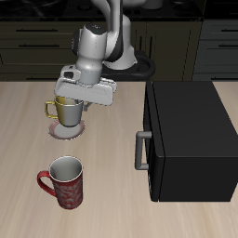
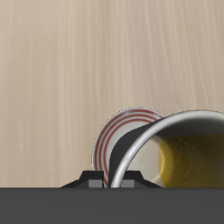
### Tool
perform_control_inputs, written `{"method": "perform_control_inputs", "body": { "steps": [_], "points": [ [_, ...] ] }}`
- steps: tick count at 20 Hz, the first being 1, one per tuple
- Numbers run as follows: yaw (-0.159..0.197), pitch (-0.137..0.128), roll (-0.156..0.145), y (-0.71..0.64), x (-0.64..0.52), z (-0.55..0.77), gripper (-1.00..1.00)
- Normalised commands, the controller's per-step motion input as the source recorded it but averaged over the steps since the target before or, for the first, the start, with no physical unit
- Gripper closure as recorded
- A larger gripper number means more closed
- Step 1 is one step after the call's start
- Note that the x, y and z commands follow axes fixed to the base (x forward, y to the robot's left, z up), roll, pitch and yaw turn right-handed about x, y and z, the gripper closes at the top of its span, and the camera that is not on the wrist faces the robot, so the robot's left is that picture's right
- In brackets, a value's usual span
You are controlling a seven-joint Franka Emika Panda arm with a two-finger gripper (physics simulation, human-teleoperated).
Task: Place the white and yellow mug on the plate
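Note:
The white and yellow mug [image 1: 65, 112] is mustard yellow with a loop handle and stands upright over the plate [image 1: 58, 134], at or just above its surface; I cannot tell whether they touch. My gripper [image 1: 77, 103] comes down from above at the mug's rim, shut on its wall on the side away from the handle. In the wrist view the mug's rim and yellow inside [image 2: 179, 149] show close up in the lower right. The gripper [image 2: 111, 178] straddles the rim, and the plate's reddish ringed rim [image 2: 118, 131] shows beneath.
A red-patterned mug [image 1: 66, 180] with a red handle stands nearer the table's front edge. A large black box-shaped appliance [image 1: 191, 139] with a grey handle [image 1: 141, 149] stands beside the plate area. Dark cabinets run behind the table.

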Motion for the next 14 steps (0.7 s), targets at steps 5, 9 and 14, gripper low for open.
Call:
{"method": "perform_control_inputs", "body": {
  "steps": [5,9,14],
  "points": [
    [0.016,0.02,-0.013,-0.06,0.04,-0.2,1.0],
    [-0.02,0.021,-0.019,-0.12,0.04,-0.08,1.0],
    [-0.002,0.016,-0.017,-0.07,0.03,-0.09,1.0]
  ]
}}
